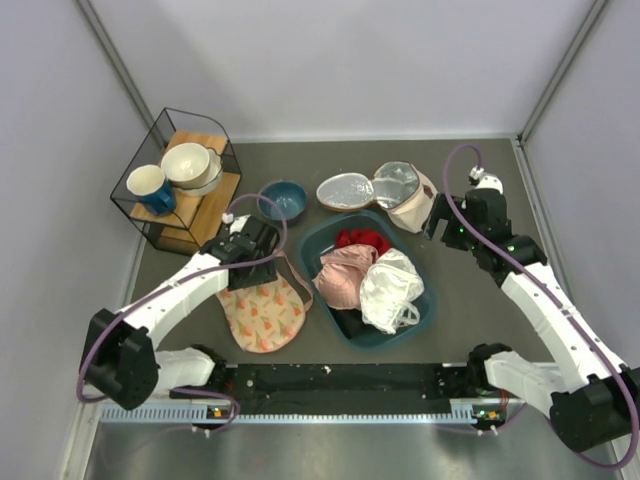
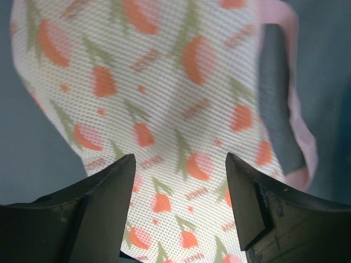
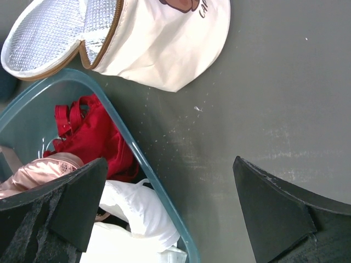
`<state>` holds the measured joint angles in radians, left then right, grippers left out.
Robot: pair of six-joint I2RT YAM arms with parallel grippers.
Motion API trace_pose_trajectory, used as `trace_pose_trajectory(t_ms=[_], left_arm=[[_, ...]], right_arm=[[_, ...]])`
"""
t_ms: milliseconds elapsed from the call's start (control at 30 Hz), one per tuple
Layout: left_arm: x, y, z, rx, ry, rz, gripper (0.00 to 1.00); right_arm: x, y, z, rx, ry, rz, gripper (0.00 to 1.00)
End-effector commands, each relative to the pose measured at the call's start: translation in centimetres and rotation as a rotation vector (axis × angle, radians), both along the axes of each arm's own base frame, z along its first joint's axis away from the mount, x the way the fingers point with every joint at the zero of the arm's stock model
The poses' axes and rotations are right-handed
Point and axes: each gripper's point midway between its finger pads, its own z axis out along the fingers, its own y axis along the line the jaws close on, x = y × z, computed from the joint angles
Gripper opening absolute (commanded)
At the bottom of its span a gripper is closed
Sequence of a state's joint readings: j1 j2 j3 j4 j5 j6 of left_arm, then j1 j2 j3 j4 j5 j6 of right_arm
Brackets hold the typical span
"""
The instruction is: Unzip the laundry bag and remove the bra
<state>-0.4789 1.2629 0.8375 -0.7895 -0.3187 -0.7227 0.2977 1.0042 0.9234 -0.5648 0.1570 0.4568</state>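
Overhead looking down, left wrist close above laundry bag (image 2: 164, 109), right wrist seemingly higher, sharing basin (image 3: 33, 115) with overhead

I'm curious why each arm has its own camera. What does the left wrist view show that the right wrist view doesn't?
Only left wrist: the laundry bag, mesh printed orange-red, and its pink loop strap, under the open left gripper. Only right wrist: the beige pouch and the teal basin with a red garment inside, beyond the open right gripper. Both: the grey table.

Grey table (image 1: 465, 305): laundry bag (image 1: 262, 312), basin (image 1: 380, 342), pouch (image 1: 410, 205)
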Motion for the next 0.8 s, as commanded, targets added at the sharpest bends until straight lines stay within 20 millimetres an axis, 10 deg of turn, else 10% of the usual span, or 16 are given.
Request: trace_pose_trajectory(t_ms=[0,333,500,600,767], left_arm=[[1.2,-2.8,3.9,-0.008,-0.118,-0.117,0.76],[2.0,-4.3,-0.6,0.068,-0.026,-0.085,0.84],[2.2,-4.7,-3.0,0.084,0.030,-0.072,0.56],[2.3,-4.1,-1.9,0.119,0.026,-0.064,0.01],[3.1,-3.5,4.6,0.088,-0.134,-0.087,0.00]], right_arm=[[0.7,0.6,0.9,0.035,-0.038,0.009,0.99],[0.8,1.2,1.2,0.045,-0.046,0.037,0.99],[0.6,1.3,1.5,0.051,-0.054,0.050,0.99],[0.3,1.5,1.8,0.058,-0.063,0.068,0.99],[-0.5,2.5,3.2,0.065,-0.103,0.148,0.99]])
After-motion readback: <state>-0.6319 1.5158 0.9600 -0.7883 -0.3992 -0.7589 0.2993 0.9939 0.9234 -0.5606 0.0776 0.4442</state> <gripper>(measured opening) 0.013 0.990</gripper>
